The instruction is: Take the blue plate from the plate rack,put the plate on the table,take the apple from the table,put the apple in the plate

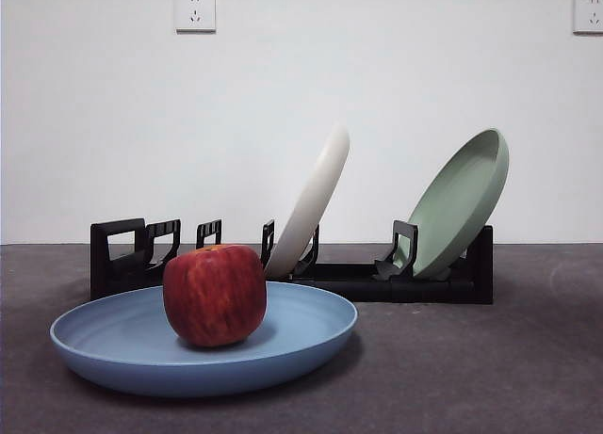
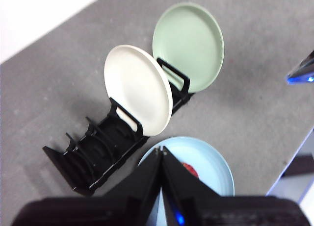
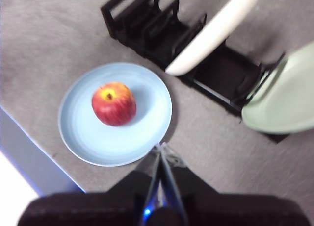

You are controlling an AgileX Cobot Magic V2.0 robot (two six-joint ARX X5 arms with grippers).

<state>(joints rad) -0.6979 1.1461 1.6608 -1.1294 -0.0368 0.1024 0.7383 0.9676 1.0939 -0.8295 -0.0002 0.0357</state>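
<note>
Front view, no claw in sight: the apple (image 1: 215,295) sits in the blue plate (image 1: 311,335), which lies flat on the dark grey table (image 1: 490,377) before the plate rack (image 1: 132,257), so the task looks done. The left wrist view shows the left claw (image 2: 160,149) clenched and empty above the plate's rim, cream plate (image 2: 138,88) and green plate (image 2: 189,45) leaning in slots beyond. The right claw (image 3: 161,147), likewise clenched on nothing, hangs just off the plate's edge, apple beyond it, pale floor past the table edge.
</note>
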